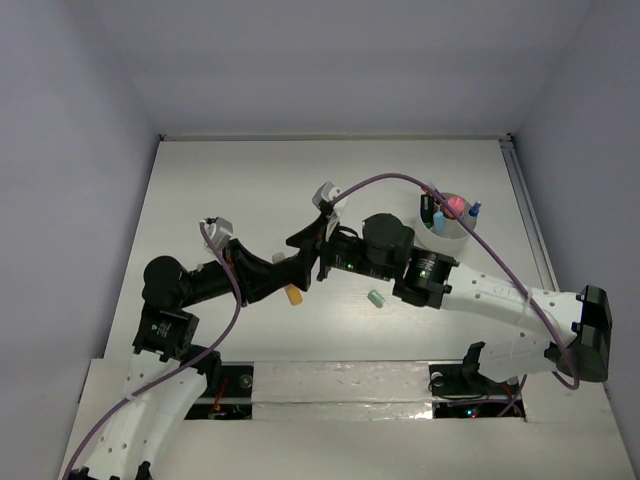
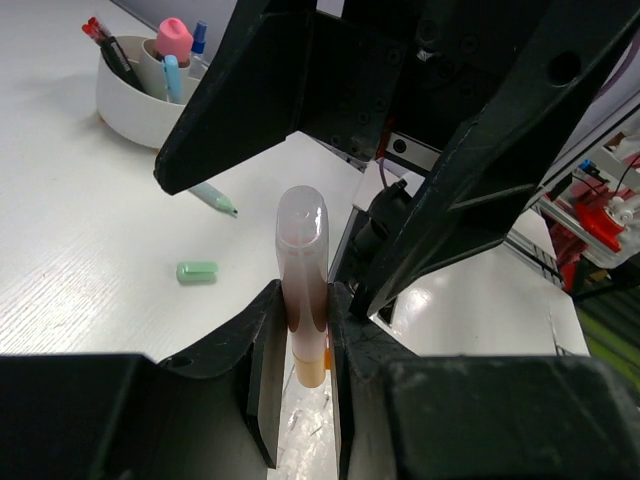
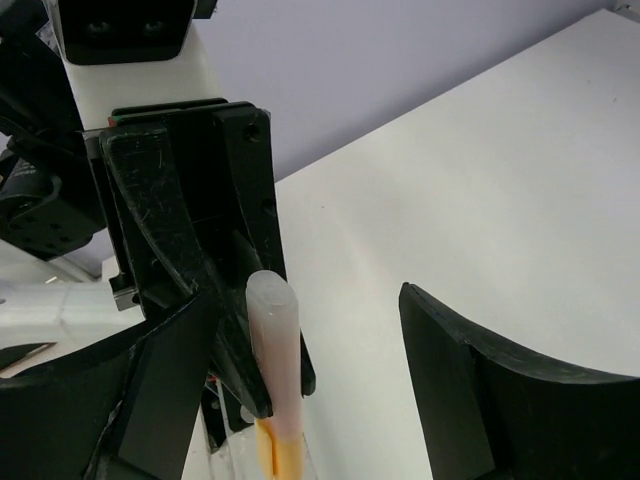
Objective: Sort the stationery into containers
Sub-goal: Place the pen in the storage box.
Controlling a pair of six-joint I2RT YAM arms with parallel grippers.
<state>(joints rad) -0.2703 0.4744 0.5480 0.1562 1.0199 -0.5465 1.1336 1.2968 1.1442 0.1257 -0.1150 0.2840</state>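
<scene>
Orange marker point(image 2: 303, 290) tight between left fingers point(image 2: 262, 365) — right fingers point(image 3: 470, 380) wide around it

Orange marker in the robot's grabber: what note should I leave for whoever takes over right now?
Left gripper: shut on the orange marker.
Right gripper: open, its jaws on either side of the marker, not gripping.
Cup: back right of the table, holds the pink-capped bottle, pens and a blue marker.
Left to do: get this marker into the cup, then the mint eraser and mint pen lying on the table.
</scene>
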